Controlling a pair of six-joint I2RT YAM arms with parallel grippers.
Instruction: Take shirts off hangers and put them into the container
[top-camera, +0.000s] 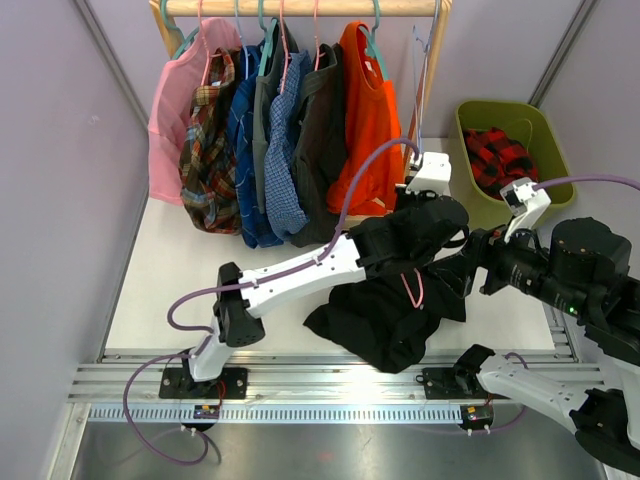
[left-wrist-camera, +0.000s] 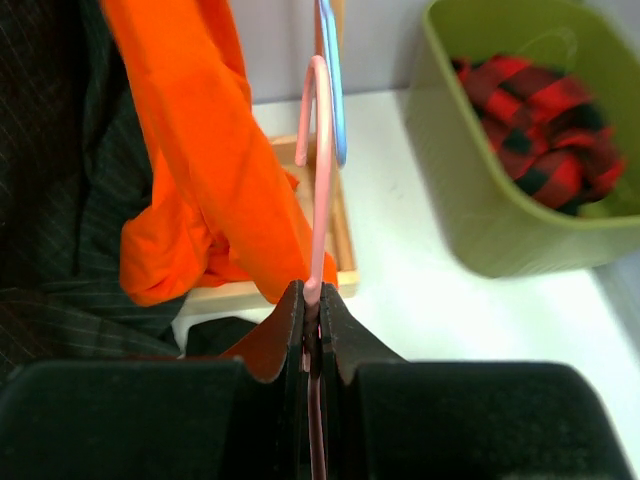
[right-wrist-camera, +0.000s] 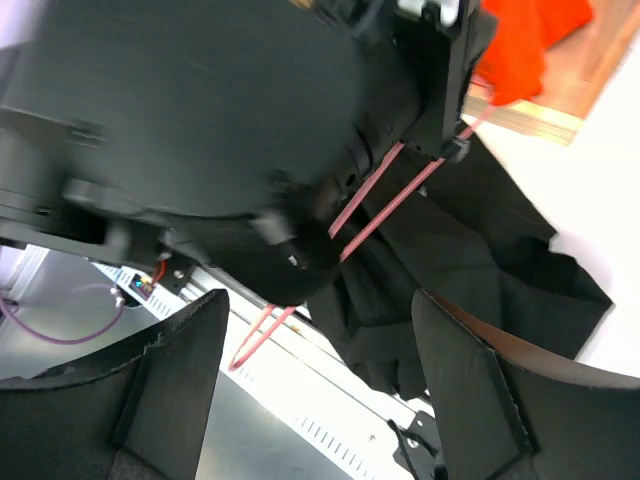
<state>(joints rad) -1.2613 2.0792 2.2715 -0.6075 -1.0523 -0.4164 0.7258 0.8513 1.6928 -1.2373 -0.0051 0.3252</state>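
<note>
Here, your left gripper (left-wrist-camera: 311, 292) is clamped on the pink hanger (left-wrist-camera: 318, 180), holding it empty above the black shirt (top-camera: 385, 320), likely so your right gripper (right-wrist-camera: 320, 375), jaws apart, can take the hanger; the container (top-camera: 468, 160) sits at two o'clock.

Bright, even light, perhaps from overhead; shadows are soft. Beyond the left gripper (left-wrist-camera: 312, 297) the container (left-wrist-camera: 470, 240) is blurred; ahead of the right gripper (right-wrist-camera: 320, 340) the view is smeared.

Bare table (top-camera: 170, 260) left of left arm (top-camera: 300, 272) free, hanging shirts (top-camera: 270, 140) block rear, black shirt (top-camera: 385, 320) covers centre
</note>
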